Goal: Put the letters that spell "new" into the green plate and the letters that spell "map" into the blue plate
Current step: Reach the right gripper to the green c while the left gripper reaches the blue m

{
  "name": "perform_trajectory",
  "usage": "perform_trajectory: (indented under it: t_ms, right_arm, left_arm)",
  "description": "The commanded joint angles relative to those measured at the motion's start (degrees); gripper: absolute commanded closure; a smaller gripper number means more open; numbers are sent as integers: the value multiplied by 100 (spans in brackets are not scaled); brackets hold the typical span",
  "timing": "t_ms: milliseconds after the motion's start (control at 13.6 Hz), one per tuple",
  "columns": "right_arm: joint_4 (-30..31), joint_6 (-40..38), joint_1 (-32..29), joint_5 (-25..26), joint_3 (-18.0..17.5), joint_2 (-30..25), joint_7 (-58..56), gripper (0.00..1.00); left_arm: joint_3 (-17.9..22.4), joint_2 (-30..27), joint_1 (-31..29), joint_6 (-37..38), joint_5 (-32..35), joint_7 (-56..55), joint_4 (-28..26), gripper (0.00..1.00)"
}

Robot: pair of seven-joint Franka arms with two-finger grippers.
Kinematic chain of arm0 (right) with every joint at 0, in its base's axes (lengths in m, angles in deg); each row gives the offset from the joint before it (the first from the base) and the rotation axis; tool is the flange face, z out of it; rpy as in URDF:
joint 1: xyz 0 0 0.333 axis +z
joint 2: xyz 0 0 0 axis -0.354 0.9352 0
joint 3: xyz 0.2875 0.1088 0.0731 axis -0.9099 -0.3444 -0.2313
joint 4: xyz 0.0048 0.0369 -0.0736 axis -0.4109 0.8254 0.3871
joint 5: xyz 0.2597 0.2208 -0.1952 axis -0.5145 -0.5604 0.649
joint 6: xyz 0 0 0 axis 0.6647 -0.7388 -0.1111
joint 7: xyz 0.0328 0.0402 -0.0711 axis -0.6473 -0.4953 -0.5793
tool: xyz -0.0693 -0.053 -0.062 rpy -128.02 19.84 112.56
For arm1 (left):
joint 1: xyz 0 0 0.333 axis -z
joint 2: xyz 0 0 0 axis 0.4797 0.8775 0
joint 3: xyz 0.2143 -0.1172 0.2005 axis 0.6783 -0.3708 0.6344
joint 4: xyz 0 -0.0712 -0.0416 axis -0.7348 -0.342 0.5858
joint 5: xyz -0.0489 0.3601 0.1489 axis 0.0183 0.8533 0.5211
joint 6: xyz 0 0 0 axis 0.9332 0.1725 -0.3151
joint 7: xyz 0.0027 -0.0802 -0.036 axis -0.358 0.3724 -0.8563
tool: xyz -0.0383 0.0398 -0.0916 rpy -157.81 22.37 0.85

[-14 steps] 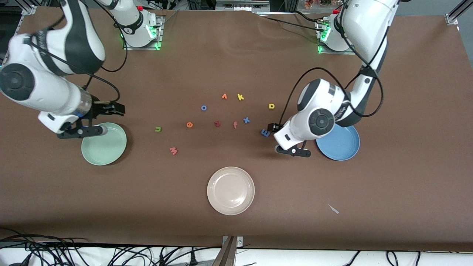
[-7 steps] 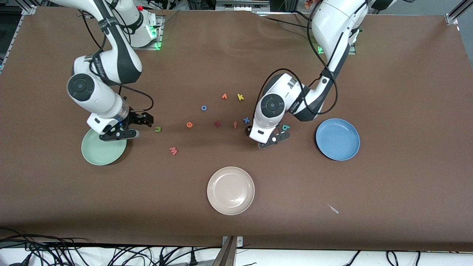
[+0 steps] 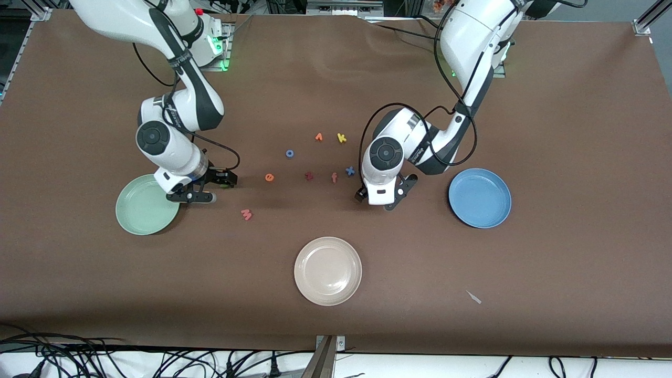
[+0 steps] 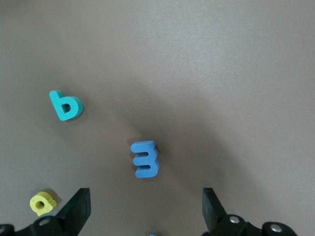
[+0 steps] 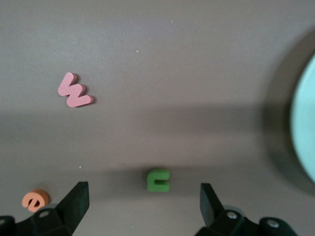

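Blue m (image 4: 145,159) — apart from teal p (image 4: 65,105); left gripper (image 4: 145,209) spread above.

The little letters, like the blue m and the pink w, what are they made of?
Probably soft foam. The blue m and the pink w are thick, flat-faced cutouts with rounded edges and a dull, matte surface with no shine. Their look alone cannot rule out rubber.
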Motion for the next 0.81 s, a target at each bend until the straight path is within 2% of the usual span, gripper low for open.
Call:
perform_trajectory:
  t_ms: [0,221,516,664,738]
  right_arm:
    - [-76,172,71,-68,-3,271,178,0]
    - [-94,103,71,-68,-3,351,310,2]
    - [-94,94,54,-68,-3,474,301,13]
    - [-94,94,19,-68,6,510,284,17]
    - [-94,94,1,-68,6,518,240,20]
  left_arm:
    - [8,-4,40,-18,165,-305,-4,0]
    - [8,93,32,-141,148,-349,-4,1]
    - [16,269,67,-405,165,-639,-39,6]
    - [16,260,41,-423,165,-639,-189,16]
    - [16,260,41,-449,165,-648,-206,26]
